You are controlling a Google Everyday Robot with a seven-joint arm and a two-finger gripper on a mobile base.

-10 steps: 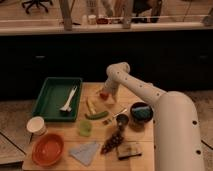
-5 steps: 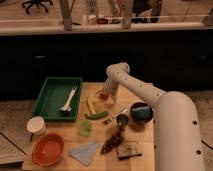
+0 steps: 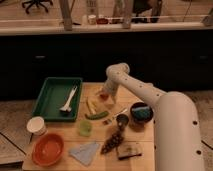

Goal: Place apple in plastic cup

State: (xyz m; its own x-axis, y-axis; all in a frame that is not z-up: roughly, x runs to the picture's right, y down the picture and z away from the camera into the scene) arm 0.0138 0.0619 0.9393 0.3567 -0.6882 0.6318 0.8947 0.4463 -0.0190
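End effector [image 3: 104, 93], open, over one apple [image 3: 103, 96]; one plastic cup [image 3: 85, 128].

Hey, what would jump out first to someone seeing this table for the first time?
The big white robot arm sweeps in from the lower right, its pincer low over a small red item at the table's far middle. On the left lies a green tray holding a white utensil, and an orange bowl sits at the near left corner.

Dim, warm, soft-focus; pincer [image 3: 103, 94] indistinct.
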